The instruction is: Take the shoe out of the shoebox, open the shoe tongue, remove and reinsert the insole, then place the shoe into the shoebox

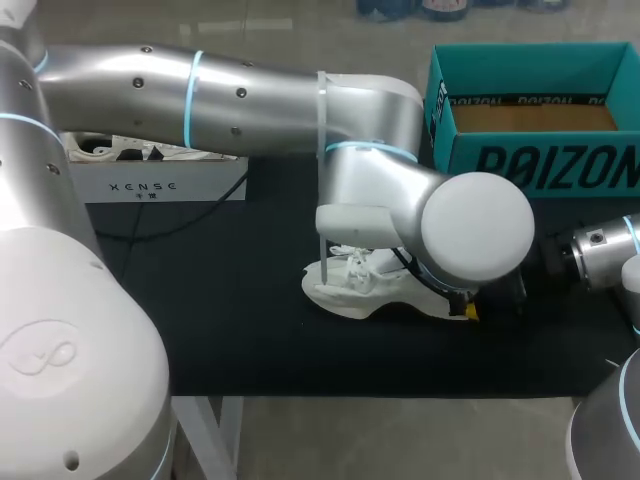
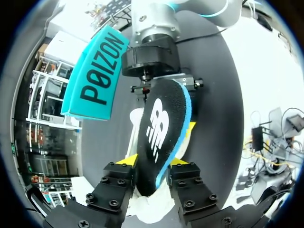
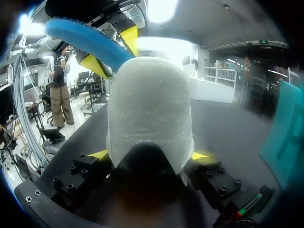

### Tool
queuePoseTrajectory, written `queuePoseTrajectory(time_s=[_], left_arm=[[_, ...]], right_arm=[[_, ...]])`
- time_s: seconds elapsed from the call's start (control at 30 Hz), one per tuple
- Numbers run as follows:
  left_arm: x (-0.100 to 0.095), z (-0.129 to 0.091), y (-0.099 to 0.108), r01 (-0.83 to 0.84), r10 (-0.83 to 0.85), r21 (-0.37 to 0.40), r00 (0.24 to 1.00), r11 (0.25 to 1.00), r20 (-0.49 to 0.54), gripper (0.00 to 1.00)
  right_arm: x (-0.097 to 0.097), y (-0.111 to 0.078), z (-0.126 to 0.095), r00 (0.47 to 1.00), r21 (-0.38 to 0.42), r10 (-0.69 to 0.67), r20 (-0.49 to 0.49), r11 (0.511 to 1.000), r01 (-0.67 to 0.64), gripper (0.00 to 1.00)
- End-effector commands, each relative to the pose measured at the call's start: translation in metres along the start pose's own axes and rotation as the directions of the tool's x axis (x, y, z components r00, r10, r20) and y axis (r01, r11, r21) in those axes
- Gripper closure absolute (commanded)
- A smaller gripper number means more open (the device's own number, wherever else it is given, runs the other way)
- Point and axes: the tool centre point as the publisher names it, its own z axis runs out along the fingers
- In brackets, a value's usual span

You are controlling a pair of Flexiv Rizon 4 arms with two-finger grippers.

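Two grippers are clenched on parts of one piece of footwear. The left gripper (image 2: 156,162) is clamped on a black-topped foam insole with a bright blue rim and a white logo (image 2: 159,137). Its yellow tips press the insole's two long edges. The insole is tilted, logo face up, and stretches away from the fingers toward the other arm's wrist. Its near end sits over the white knit sneaker (image 1: 355,285); whether that end is inside the sneaker cannot be told.

The right gripper (image 3: 149,156) grasps the sneaker itself, with a yellow tip against each side of the end nearest the right arm (image 1: 600,255). In the right wrist view the blue-rimmed insole hangs above and ahead of the sneaker, pinched between the other gripper's yellow tips.

From the head view, the sneaker lies near the middle of the black table mat (image 1: 230,300). The left arm (image 1: 250,100) comes in from 9 o'clock, and its wrist covers the sneaker's 3 o'clock end. The right arm enters at 3 o'clock.

The open teal cardboard shoebox (image 1: 540,165) stands at about 1 o'clock from the sneaker, well apart, with its brown floor showing. A white rectangular box (image 1: 160,185) sits at 10 o'clock, on the mat's far edge.
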Motion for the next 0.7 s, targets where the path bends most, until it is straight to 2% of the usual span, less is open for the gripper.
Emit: queuePoseTrajectory(time_s=[0.03, 0.2, 0.43, 0.7], left_arm=[[0.000, 0.004, -0.001, 0.001, -0.001, 0.003, 1.000, 1.000, 0.000, 1.00], [-0.001, 0.007, 0.000, 0.002, -0.002, 0.002, 1.000, 1.000, -0.001, 1.00], [0.000, -0.008, -0.002, 0.007, -0.007, 0.037, 1.000, 0.999, -0.003, 1.00], [-0.003, -0.038, -0.023, 0.001, 0.007, 0.153, 0.999, 0.988, -0.052, 1.00]], right_arm=[[0.000, -0.004, 0.005, 1.000, 0.004, 0.001, 0.002, 1.000, -0.001, 1.00], [0.000, -0.004, 0.005, 1.000, 0.004, 0.001, 0.002, 1.000, -0.001, 1.00], [0.000, -0.004, 0.005, 1.000, 0.004, 0.001, 0.002, 1.000, -0.001, 1.00], [0.000, -0.004, 0.005, 1.000, 0.004, 0.001, 0.002, 1.000, -0.001, 1.00]])
